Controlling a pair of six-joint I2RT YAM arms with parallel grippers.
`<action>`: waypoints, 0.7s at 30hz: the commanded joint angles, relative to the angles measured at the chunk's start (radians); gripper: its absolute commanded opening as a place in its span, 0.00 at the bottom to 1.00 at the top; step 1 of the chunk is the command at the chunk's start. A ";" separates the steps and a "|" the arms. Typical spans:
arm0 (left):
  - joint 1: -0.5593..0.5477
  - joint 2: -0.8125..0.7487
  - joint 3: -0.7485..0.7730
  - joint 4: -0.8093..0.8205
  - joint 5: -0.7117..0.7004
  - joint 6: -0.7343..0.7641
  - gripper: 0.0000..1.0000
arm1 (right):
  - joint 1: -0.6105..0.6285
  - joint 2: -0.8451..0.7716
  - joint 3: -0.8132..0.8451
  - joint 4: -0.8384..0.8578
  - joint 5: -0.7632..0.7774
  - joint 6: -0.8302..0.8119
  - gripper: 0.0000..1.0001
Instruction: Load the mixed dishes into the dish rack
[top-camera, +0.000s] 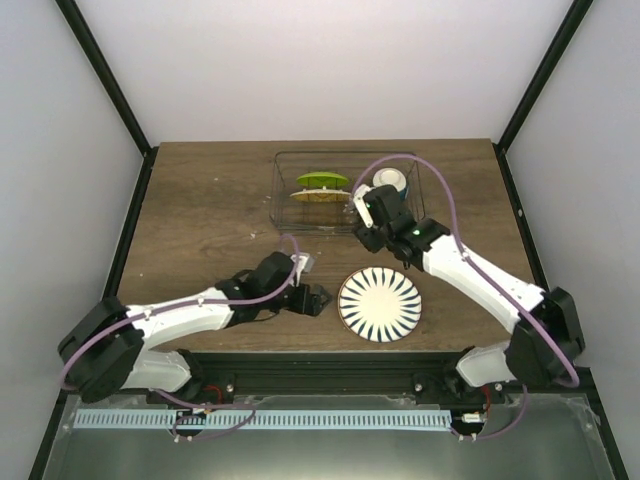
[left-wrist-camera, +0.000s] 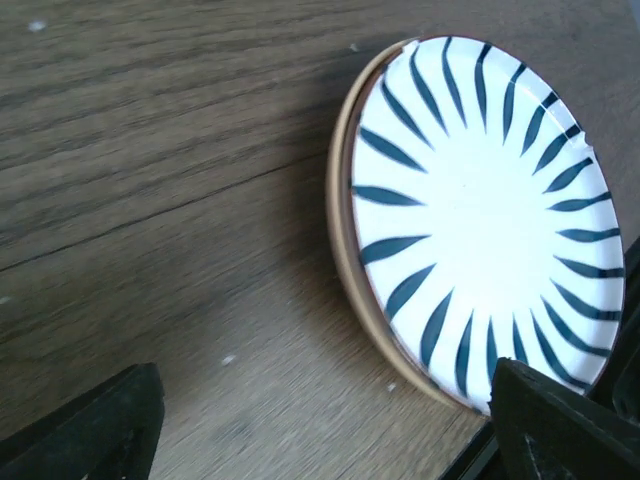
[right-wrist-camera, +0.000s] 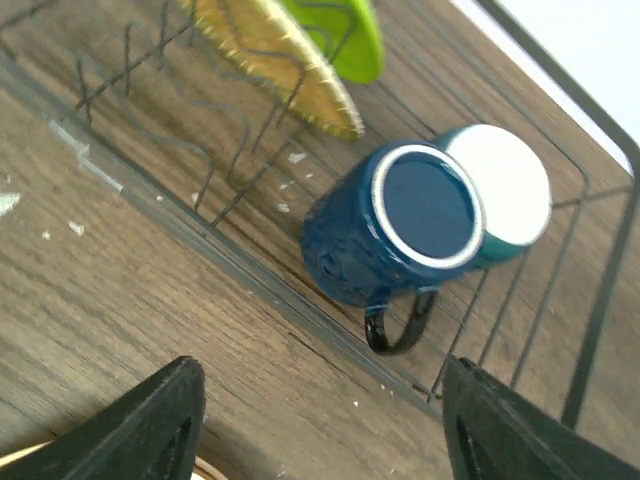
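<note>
Partly behind mug (right-wrist-camera: 390, 235), bowl (right-wrist-camera: 505, 190).

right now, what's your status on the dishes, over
Left gripper open, empty, beside striped plate, flat on table. Right gripper open over dark blue mug, in dish rack with white bowl, lime-green plate. Nothing blocking it.

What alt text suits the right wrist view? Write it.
A dark blue handled mug sits inside the dark-grey wire dish rack, against a small white bowl, with a lime-green plate and a yellow-rimmed plate slotted beyond. The open, empty right gripper frames the foreground.
</note>
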 joint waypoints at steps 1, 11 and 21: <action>-0.075 0.104 0.117 -0.063 -0.127 0.035 0.88 | 0.003 -0.134 0.008 -0.026 0.096 0.324 0.71; -0.204 0.266 0.349 -0.222 -0.325 0.066 0.47 | 0.001 -0.244 0.016 -0.260 0.322 0.643 0.74; -0.249 0.406 0.459 -0.314 -0.429 0.059 0.35 | 0.001 -0.428 -0.028 -0.349 0.374 0.685 0.75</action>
